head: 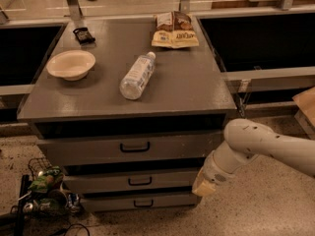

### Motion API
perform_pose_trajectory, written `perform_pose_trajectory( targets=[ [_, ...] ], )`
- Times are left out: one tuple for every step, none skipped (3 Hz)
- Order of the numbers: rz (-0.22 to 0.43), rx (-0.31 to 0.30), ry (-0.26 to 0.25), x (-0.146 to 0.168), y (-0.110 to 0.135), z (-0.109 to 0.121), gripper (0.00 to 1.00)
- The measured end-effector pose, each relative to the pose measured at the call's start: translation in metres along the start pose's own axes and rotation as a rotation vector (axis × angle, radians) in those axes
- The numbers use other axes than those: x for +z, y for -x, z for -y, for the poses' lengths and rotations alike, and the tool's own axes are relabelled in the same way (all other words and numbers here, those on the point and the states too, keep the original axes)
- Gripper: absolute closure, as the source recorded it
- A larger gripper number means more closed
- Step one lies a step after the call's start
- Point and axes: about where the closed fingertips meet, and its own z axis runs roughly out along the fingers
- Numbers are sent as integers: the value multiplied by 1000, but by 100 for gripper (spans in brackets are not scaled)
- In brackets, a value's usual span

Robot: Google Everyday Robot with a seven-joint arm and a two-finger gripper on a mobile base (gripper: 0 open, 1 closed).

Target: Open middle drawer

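Camera view: you're looking down at a grey bench [187, 82] with three drawers stacked in its front. The middle drawer [98, 182] sits between the taller top drawer [78, 150] and the slim bottom drawer [108, 201]. Its small black loop handle [140, 181] is at centre, with nothing touching it.

Your white arm [266, 141] comes in from the right, low, bent down toward the drawer stack. The claw [203, 185] is at the arm's tan tip, just beside the right end of the middle drawer's front and well apart from the handle. You can't tell whether the claw is spread or pressed together (it's too tucked in at the tip), nor whether it touches the drawer.

On the bench top: a pale bowl [71, 64] at left, a clear bottle [137, 75] lying on its side near the middle, snack bags [174, 31] at the back edge, and a dark packet [83, 35] behind the bowl.

On the floor at left there's a wire basket [45, 181] with clutter.
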Motion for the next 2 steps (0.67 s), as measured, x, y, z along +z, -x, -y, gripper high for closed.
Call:
perform_pose_trajectory(
  targets=[
    [-4, -28, 7, 23, 11, -2, 100],
    [-3, -30, 6, 25, 12, -2, 83]
  ],
)
